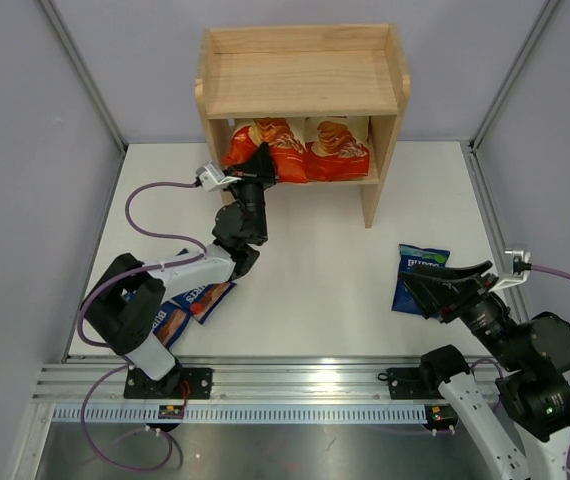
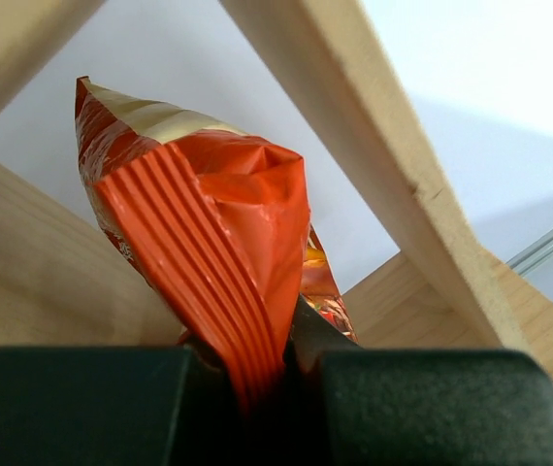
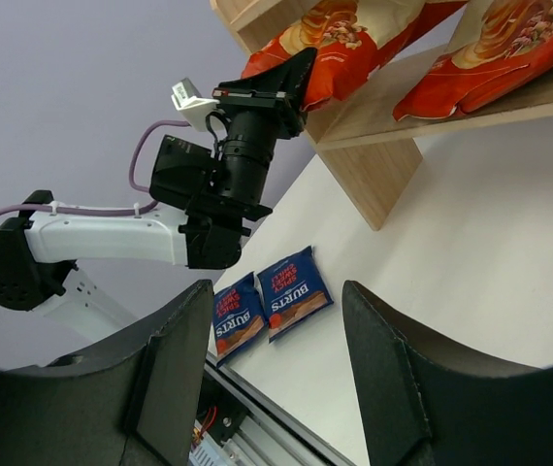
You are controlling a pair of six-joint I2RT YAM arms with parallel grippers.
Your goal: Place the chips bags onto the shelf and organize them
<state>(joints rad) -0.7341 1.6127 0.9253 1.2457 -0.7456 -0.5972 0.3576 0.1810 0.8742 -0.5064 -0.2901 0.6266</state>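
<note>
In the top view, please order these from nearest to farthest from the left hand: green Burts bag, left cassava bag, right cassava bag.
1. left cassava bag: gripped by the left hand, on the lower tier of the shelf.
2. right cassava bag: beside it on the same tier.
3. green Burts bag: on the table, far right, by the right hand.
</note>
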